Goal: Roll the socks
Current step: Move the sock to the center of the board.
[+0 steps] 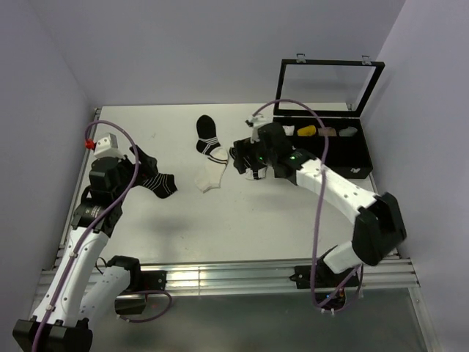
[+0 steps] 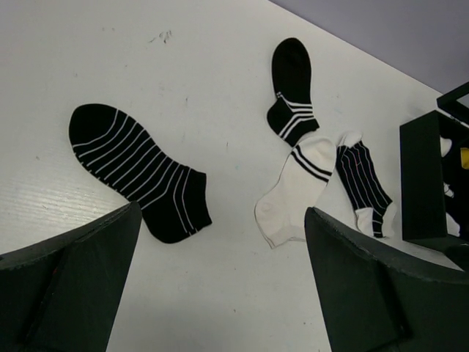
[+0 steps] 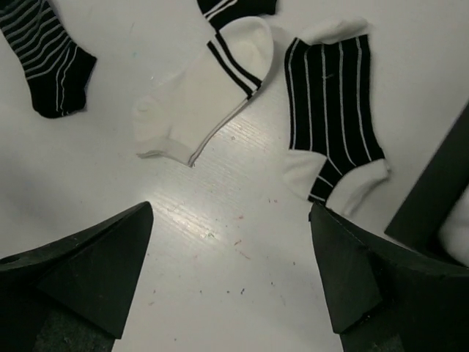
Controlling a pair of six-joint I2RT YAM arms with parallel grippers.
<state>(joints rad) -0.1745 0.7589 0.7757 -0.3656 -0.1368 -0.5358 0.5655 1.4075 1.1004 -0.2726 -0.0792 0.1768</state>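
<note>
- Both socks lie flat near the middle of the table [image 1: 183, 227]. The white sock with the black-striped toe [image 3: 198, 103] is at 11 o'clock from the right gripper [image 3: 231, 213], and the black sock with white pinstripes and white toe [image 3: 333, 110] is at 1 o'clock.
- The two lie just beside each other, toes closest. I cannot tell whether they touch.
- A black sock with white bands [image 2: 293, 88] touches the white sock's toe at its 12 o'clock. An all-black thin-striped sock [image 2: 139, 172] lies well apart at 9 o'clock, beneath the left gripper [image 2: 222, 214].
- Both grippers hang above the table with jaws spread wide and nothing between them.
- The socks look light, limp and thin. They will likely sag and bunch when lifted, not hold a shape.
- Pinching a toe edge looks best, since the thicker cuff suits the finish of a roll.
</note>
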